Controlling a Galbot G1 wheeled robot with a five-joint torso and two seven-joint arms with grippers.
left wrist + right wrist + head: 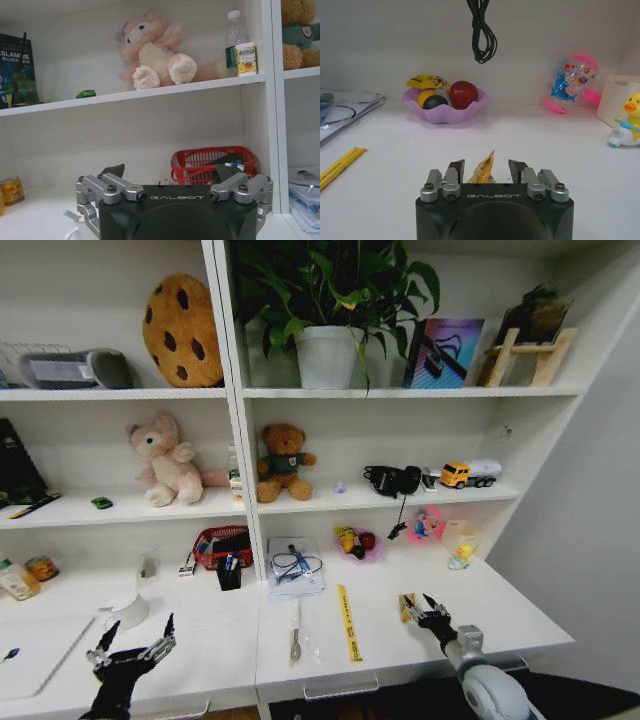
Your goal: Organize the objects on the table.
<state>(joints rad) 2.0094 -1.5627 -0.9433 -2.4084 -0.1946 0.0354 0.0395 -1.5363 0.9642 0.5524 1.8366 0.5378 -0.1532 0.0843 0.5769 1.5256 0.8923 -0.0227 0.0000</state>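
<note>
On the white table, a small yellow-orange packet lies near the front right. My right gripper hovers just over it, open. In the right wrist view the packet stands between the spread fingers of that gripper. My left gripper hangs open over the front left of the table, holding nothing, and faces the shelves. A tiny green toy car sits on the middle shelf left of the pink plush. A pale flat slab, possibly the laptop, lies at the far left.
A yellow ruler and a slim tool lie mid-table. Behind them are a paper stack, a purple bowl, a red basket, a black pen cup and a duck toy.
</note>
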